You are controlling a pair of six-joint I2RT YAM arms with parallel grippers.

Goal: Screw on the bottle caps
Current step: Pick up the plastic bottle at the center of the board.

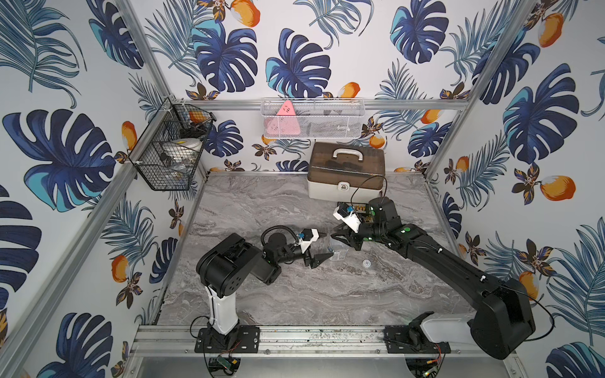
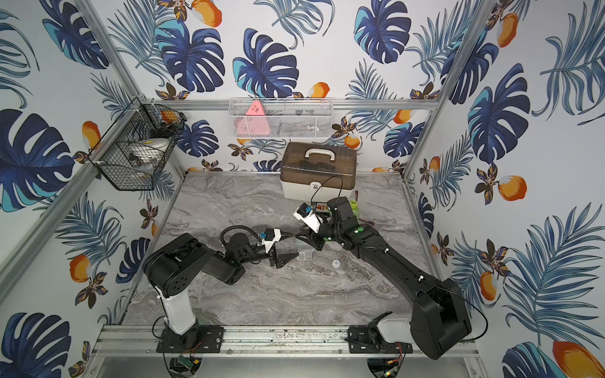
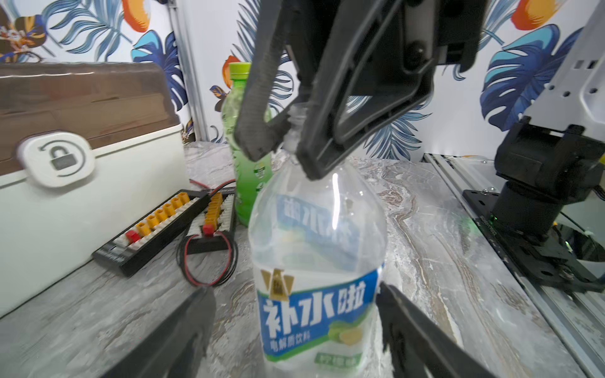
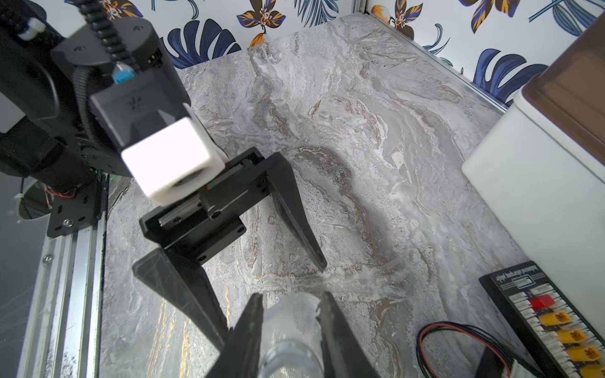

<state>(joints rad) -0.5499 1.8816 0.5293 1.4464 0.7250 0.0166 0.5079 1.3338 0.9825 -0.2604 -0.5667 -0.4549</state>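
Green bottle (image 2: 354,207): right of centre in a top view, half hidden behind the right arm, below the storage box (image 2: 317,170).
Yellow-green cap (image 3: 240,70): sits on the green bottle's neck; I cannot tell how tight.
Clear bottle (image 1: 339,253): upright at mid-frame in both top views, between the grippers, mouth bare.
Whitish cap (image 1: 366,262): loose on the marble table (image 1: 294,294), lower right of the clear bottle and apart from it.
Right gripper (image 3: 288,144): pinching the clear bottle's neck.
Left gripper (image 1: 327,243): spread, one finger either side of the label, apparently not gripping.
Done: one bottle looks capped.
Left: steady the clear bottle, fetch the whitish cap, seat it and twist it on.
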